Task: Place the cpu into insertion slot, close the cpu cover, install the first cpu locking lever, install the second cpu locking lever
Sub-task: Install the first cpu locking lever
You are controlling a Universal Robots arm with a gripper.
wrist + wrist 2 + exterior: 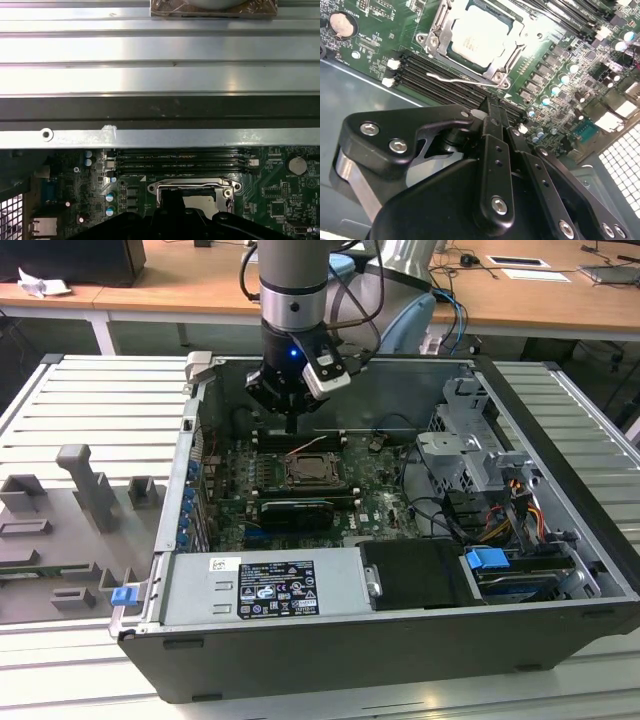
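Cpu (482, 35) seated in the insertion slot (451, 54), cpu cover (434, 31) down around it, thin wire lever (465, 80) sticking up unlatched from the socket edge nearest the hand. Hand (492, 107) just above the memory slots (442, 82) beside the socket, fingers pressed together, holding nothing. Green motherboard (370, 45) inside an open computer case (400, 640).

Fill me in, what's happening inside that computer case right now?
A single robot arm has its hand lowered into the open computer case, poised above the memory slots just beside the insertion slot. In the second wrist view, the cpu already sits in the slot with the cpu cover closed around it. A thin metal locking lever sticks up from the socket's corner, near the hand; it is not latched.
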